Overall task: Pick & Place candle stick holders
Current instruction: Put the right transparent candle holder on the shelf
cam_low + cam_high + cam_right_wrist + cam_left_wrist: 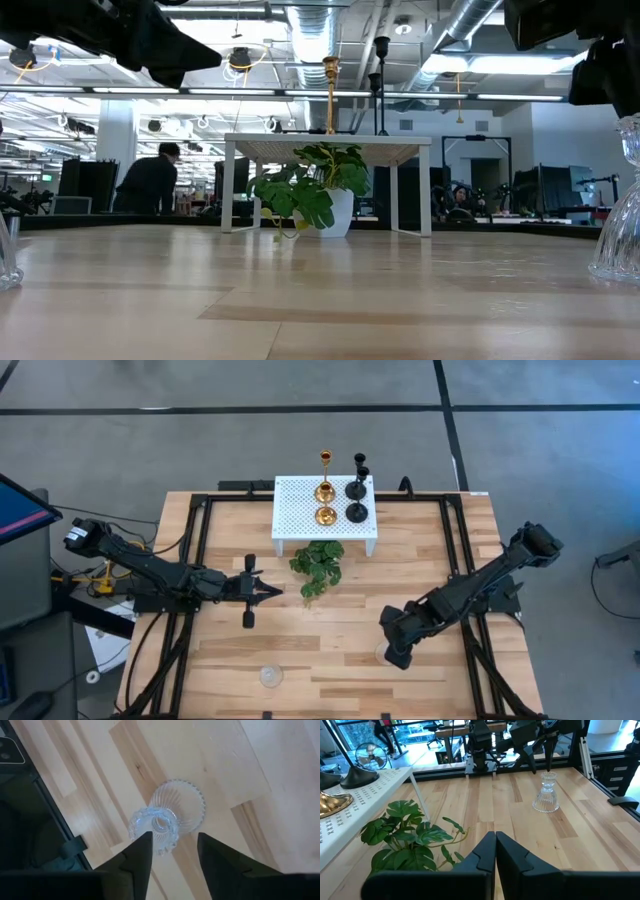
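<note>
A clear glass candle stick holder (170,820) stands upright on its round base on the wooden table, right of centre (546,795). My right gripper (172,842) points steeply down over its top rim, fingers open, one over the rim and one clear of it. A second clear holder (271,676) stands near the table's near edge. Two gold holders (325,491) and two black holders (357,488) stand on the white perforated stand (300,525). My left gripper (272,591) is shut and level, left of the plant, holding nothing (495,837). My right gripper comes at the clear holder from above, its open fingers (142,850) not yet astride the top rim (150,820). One finger overlaps the rim's edge in the wrist view. I cannot tell whether it touches. The holder stands upright on the table.
A green leafy plant (318,565) in a white pot stands just in front of the stand, between the two arms. Black frame rails (195,560) run along the table's left and right sides. Bare wood lies between the plant and the near edge.
</note>
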You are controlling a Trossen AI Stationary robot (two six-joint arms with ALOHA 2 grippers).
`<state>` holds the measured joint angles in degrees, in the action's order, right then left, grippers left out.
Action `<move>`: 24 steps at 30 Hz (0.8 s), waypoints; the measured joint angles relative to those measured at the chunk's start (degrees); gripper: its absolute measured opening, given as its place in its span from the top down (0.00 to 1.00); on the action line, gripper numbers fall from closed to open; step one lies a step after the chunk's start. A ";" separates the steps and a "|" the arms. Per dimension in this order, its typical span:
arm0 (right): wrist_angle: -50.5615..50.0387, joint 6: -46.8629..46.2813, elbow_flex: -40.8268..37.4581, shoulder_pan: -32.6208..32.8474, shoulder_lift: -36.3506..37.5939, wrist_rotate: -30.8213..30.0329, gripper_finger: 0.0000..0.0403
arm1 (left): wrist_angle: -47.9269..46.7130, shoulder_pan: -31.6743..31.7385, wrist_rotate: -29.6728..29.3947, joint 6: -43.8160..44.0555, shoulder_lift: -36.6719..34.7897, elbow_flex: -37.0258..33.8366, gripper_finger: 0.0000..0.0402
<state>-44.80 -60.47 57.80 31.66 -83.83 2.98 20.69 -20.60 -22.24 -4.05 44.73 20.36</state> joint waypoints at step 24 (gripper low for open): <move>2.28 3.95 0.11 0.11 -5.84 3.14 0.83 | -0.02 -0.02 0.00 0.00 0.00 0.00 0.97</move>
<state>-42.52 -56.51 57.91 31.77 -89.67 6.13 20.67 -20.62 -22.24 -4.05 44.73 20.36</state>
